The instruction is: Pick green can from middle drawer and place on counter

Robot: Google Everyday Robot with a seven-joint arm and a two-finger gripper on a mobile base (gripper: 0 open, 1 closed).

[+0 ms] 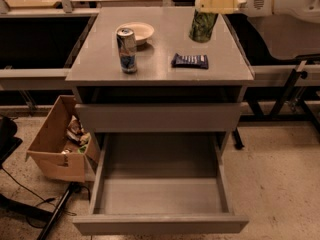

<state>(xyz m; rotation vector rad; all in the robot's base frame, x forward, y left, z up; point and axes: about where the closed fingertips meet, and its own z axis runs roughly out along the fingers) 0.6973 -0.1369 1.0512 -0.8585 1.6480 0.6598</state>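
Note:
The green can [202, 27] is at the back right of the grey counter [160, 70], slightly tilted, its top hidden by my gripper [216, 2]. The gripper reaches in from the right and is shut on the can's upper part. I cannot tell whether the can's base touches the counter or hangs just above it. The middle drawer [160, 223] is pulled far out below the counter, and its grey floor is bare.
A taller blue-and-silver can [126, 49] and a small white bowl [138, 31] stand on the counter's left half. A dark snack bar [190, 60] lies in front of the green can. A closed drawer panel [159, 117] sits above the open drawer. An open cardboard box [54, 146] stands on the floor at left.

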